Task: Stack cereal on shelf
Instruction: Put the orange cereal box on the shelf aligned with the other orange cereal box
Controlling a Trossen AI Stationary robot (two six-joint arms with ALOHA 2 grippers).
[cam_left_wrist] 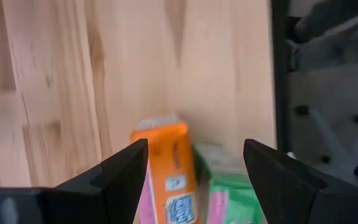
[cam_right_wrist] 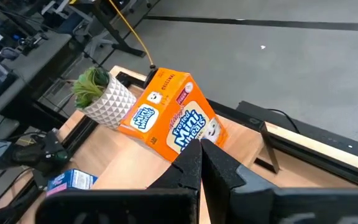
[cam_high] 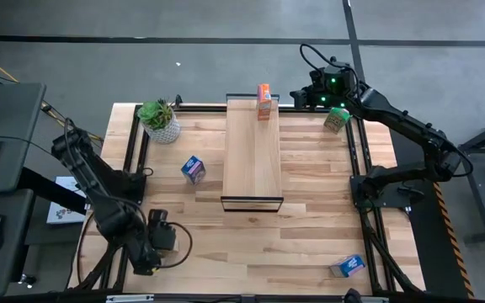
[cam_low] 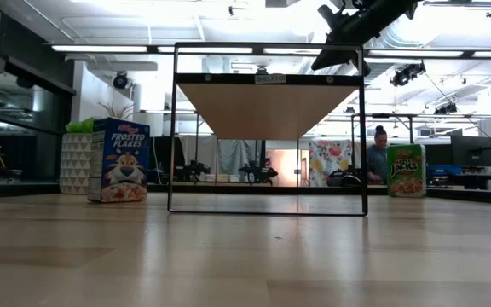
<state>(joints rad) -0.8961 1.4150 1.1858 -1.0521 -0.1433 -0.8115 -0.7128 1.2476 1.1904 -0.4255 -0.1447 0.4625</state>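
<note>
One orange box (cam_high: 263, 101) is stacked on the shelf (cam_high: 253, 160); the right gripper (cam_high: 310, 94), clenched empty at two o'clock, must next fetch the green box (cam_high: 336, 119). The left gripper (cam_left_wrist: 194, 163) is spread open.

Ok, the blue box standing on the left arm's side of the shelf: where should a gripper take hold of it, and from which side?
Take the blue box near its top edge, fingers across the two wide printed faces, coming straight down. It stands upright on the table, clear of the plant and the shelf, so its top is free and its thin depth probably fits open fingers.
</note>
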